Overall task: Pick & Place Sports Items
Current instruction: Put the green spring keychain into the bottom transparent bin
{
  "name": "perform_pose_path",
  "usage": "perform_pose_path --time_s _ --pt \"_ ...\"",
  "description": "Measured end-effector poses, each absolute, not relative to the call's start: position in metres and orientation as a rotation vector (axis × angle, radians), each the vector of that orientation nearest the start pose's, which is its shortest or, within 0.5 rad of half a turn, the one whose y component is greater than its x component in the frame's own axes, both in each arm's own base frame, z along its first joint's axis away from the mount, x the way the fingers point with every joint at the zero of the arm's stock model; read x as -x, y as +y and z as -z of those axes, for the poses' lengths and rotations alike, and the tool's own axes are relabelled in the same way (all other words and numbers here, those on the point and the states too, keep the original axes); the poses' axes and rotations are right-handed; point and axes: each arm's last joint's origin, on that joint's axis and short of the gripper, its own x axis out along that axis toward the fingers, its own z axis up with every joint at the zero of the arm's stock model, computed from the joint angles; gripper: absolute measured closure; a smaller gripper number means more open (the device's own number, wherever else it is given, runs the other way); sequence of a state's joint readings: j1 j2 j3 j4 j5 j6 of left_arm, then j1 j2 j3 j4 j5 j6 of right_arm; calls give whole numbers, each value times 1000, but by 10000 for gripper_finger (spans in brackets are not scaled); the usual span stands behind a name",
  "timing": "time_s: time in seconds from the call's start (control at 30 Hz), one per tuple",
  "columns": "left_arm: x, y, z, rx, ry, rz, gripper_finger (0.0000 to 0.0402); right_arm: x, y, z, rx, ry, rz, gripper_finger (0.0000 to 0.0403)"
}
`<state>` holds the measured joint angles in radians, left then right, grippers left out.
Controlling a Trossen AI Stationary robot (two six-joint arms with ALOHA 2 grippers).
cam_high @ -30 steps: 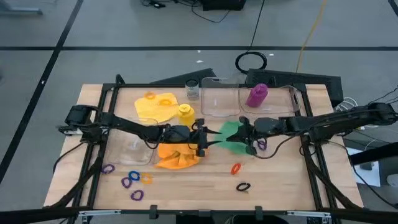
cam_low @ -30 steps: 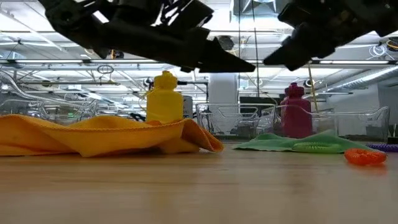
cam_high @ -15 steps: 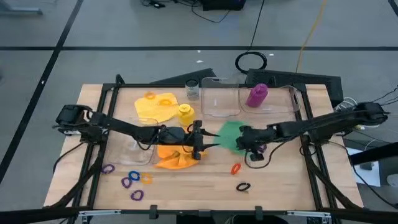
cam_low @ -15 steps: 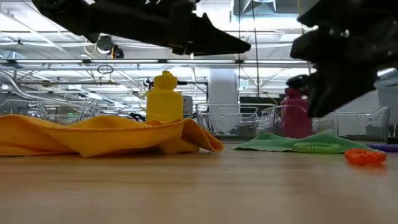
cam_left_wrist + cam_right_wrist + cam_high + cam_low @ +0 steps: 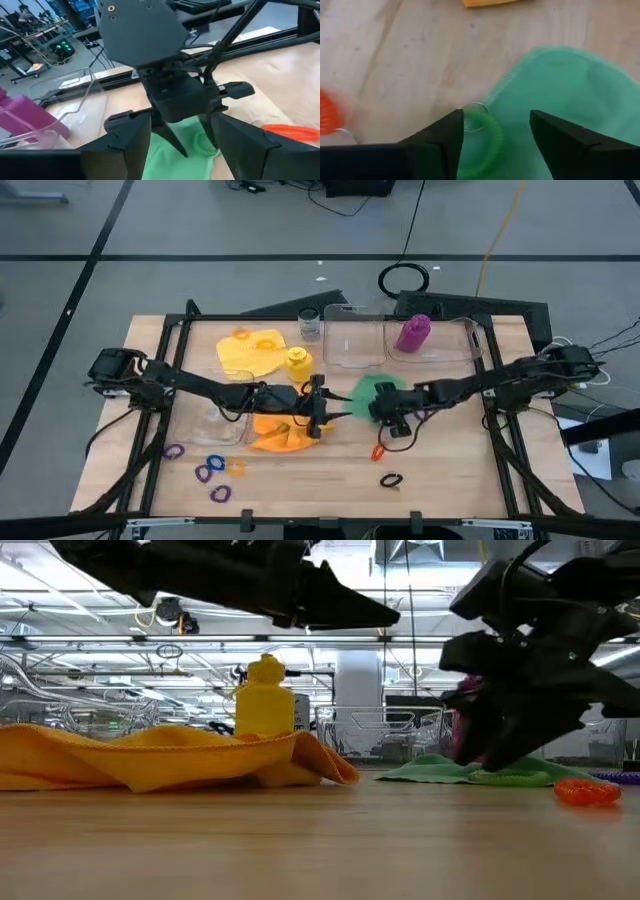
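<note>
A green cloth [image 5: 374, 393] lies flat at mid-table, with a green elastic ring [image 5: 486, 136] on its near edge. My right gripper [image 5: 386, 420] is open and points down over that ring, one finger on each side of it in the right wrist view [image 5: 495, 122]. In the low view it stands low over the cloth [image 5: 497, 755]. My left gripper [image 5: 324, 412] is open and empty, above the right end of the crumpled orange cloth [image 5: 281, 431]. A yellow bottle [image 5: 298, 363] stands upright behind the orange cloth. A purple bottle [image 5: 413, 333] stands in a clear box. My right gripper comes down from above at the green cloth's near edge [image 5: 506, 85], fingers apart around the green ring. I cannot tell whether its fingertips touch the cloth or the ring.
A yellow cloth [image 5: 250, 350] with a yellow ring lies at the far left. Clear boxes [image 5: 352, 340] and a glass jar [image 5: 309, 324] stand at the far edge. Several coloured rings [image 5: 213, 468] lie near left. An orange ring [image 5: 379, 450] and a black ring [image 5: 391, 479] lie near the right gripper.
My right gripper has gone toward the table's left edge and down, tipping its fingers down over the green cloth's near edge and the green ring. My left gripper has risen a little above the orange cloth. The cloths have stayed where they were.
</note>
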<state>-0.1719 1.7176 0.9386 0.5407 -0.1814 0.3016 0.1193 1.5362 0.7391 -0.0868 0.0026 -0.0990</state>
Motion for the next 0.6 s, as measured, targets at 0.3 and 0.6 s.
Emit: perform_pose_path --time_s 0.3,0.6 --pt "-364 -58 -212 -334 235 25 224 -282 31 -157 143 914 -148 273" --pt "-364 -58 -212 -333 234 25 224 -279 31 -155 153 947 -154 331"
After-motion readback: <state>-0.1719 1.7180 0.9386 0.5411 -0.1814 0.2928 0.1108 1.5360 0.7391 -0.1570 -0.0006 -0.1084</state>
